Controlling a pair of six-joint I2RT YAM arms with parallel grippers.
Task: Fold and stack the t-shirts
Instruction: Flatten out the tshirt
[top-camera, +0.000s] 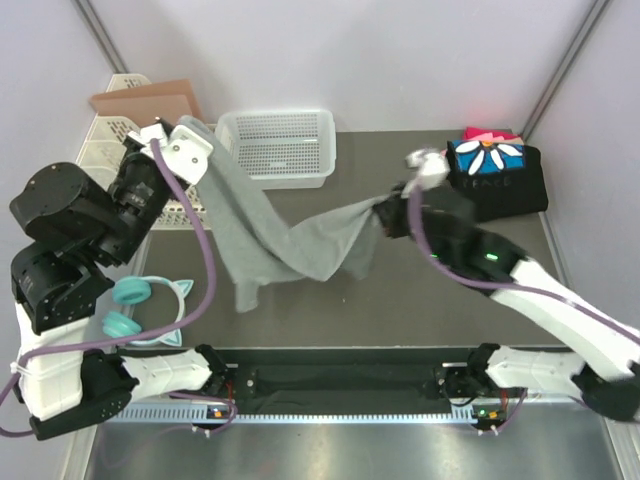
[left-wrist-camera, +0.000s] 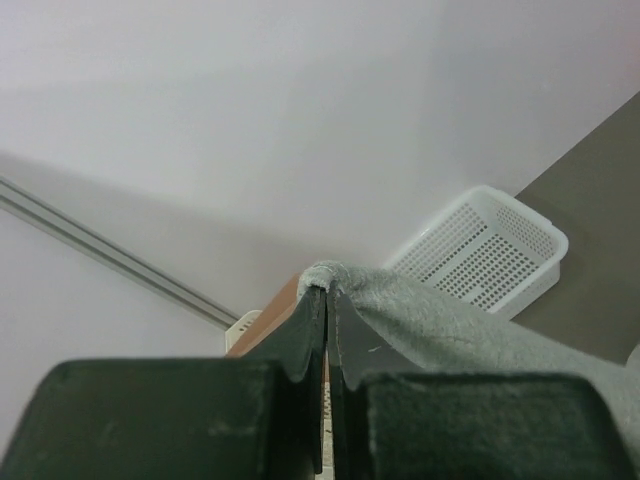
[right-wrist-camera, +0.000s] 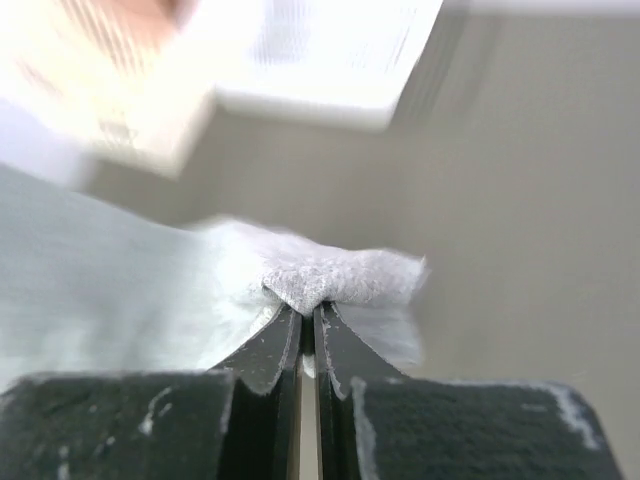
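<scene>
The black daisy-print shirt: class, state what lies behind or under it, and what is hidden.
At the far edge of the black daisy-print shirt, red and pink cloth peeks out. How far it runs underneath, the shirt covers.

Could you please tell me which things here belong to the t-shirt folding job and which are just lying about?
Belongs to the job: grey t-shirt; folded black daisy-print t-shirt; pink-red t-shirt at its far edge.

Just lying about: white mesh basket; cream basket; brown cardboard; teal cat-ear headphones.
</scene>
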